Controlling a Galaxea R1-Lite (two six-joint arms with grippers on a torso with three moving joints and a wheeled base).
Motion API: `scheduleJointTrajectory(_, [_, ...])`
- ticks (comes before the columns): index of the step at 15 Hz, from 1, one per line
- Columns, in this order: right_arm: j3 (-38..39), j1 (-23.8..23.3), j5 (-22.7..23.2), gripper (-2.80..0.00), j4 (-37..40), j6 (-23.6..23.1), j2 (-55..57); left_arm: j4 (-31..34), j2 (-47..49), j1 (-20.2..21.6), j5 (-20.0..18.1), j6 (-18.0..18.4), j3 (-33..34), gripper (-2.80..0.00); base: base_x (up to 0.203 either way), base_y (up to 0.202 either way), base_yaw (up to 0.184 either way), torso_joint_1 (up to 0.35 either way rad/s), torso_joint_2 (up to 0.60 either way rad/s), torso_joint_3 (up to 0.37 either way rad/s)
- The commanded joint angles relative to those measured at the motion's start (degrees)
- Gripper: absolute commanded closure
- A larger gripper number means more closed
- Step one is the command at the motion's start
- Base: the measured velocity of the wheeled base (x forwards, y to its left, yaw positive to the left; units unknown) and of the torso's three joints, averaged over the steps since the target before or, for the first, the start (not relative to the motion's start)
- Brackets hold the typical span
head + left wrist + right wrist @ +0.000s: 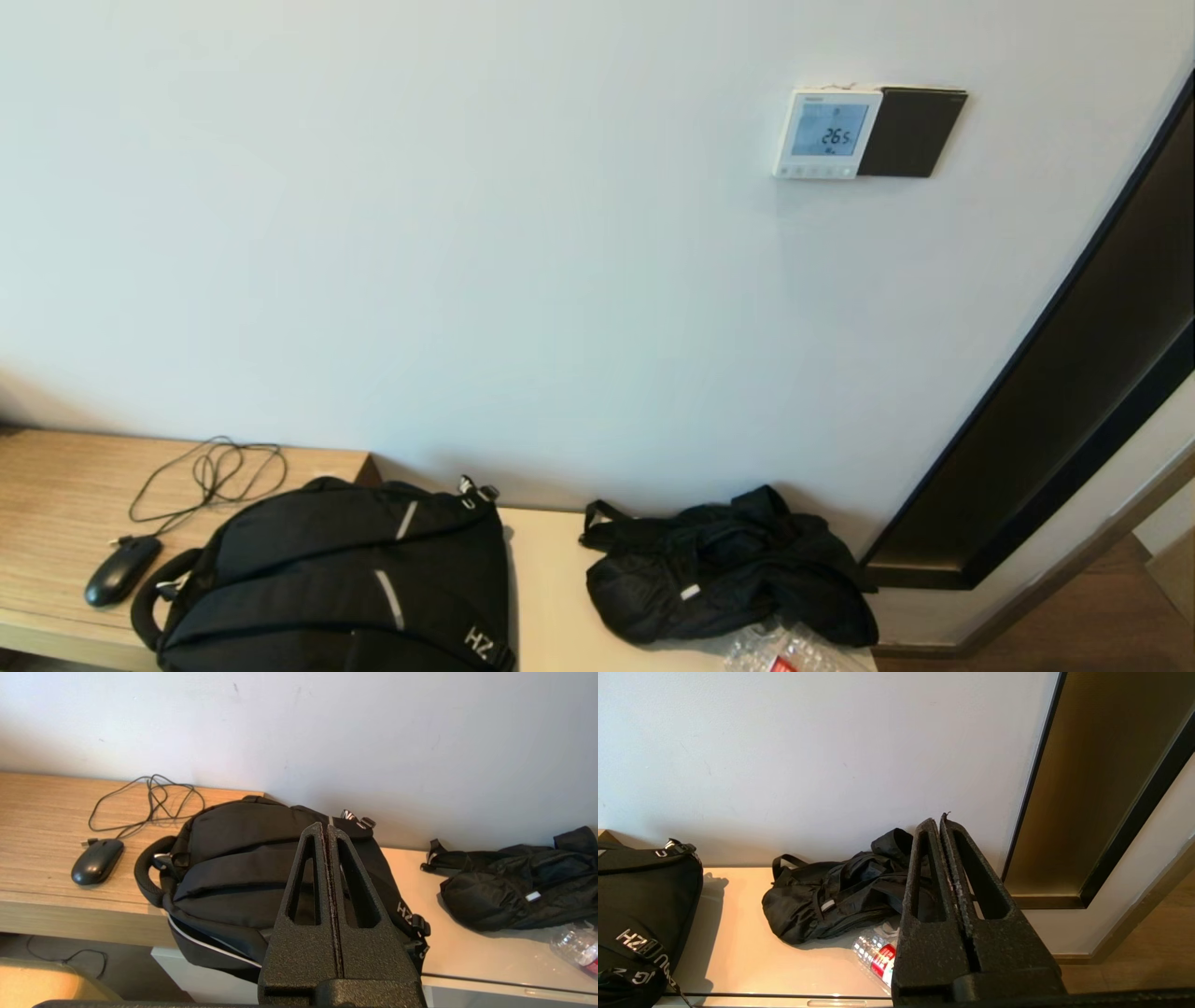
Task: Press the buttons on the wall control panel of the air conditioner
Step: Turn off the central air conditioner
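The white air conditioner control panel point(826, 133) hangs high on the wall at the upper right of the head view. Its screen reads 26.5 and a row of small buttons point(815, 172) runs along its lower edge. A dark plate point(910, 133) sits beside it. Neither arm shows in the head view. My left gripper point(325, 828) is shut and empty, low above the black backpack point(243, 858). My right gripper point(937, 821) is shut and empty, low above the crumpled black bag point(831, 900). The panel is out of both wrist views.
A wooden desk point(56, 504) holds a black mouse point(121, 569) with a coiled cable. A backpack point(345, 579), a black bag point(728, 569) and a plastic bottle point(878, 956) lie on the pale bench point(546, 597). A dark door frame point(1074, 392) stands at the right.
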Motion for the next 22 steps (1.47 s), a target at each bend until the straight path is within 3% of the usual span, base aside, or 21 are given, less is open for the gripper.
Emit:
scheduleJointTrajectory(1, [0.00,0.02,0.02,0.00,0.00,-0.03,-0.01,0.01,-0.02,0.01,0.04,0.03,0.00,0.00,0.000,0.000,0.000,0.000,0.00,0.000])
scheduleJointTrajectory(11, [-2.27,-0.07,-0.54,0.00,0.59,-0.49,0.06,0.01,0.03,0.01,0.04,0.02,0.00,0.00,0.000,0.000,0.000,0.000,0.00,0.000])
scheduleJointTrajectory(16, [-18.49,0.07,0.03,0.00,9.65,-0.90,8.51,0.01,-0.02,0.01,0.04,-0.06,0.00,0.00,0.000,0.000,0.000,0.000,0.00,0.000])
scheduleJointTrajectory(22, [-36.04,0.35,0.10,0.00,5.97,-0.98,32.99,0.01,-0.02,0.01,0.04,-0.04,0.00,0.00,0.000,0.000,0.000,0.000,0.00,0.000])
